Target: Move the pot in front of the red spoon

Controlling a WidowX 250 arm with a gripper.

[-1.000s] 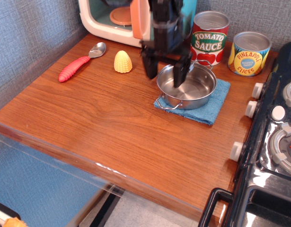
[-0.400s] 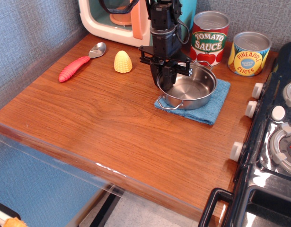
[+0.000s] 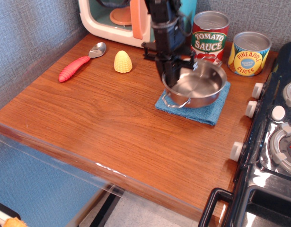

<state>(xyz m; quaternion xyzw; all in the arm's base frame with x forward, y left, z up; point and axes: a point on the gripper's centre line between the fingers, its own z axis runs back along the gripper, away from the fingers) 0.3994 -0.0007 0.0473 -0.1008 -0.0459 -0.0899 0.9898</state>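
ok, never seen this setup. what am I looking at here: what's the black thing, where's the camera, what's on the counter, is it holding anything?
There is one camera, fixed high up, looking down at a wooden counter. The black thing is a robot arm reaching in from the back; its gripper is shut on the left rim of the pot, a shallow steel one with wire handles. The pot looks tilted and lifted off the blue cloth beneath it. At the left lie the red spoon and a yellow toy corn. Two cans, tomato sauce and pineapple slices, stand at the back. A toy stove sits at the right, and a toy appliance is behind the arm.
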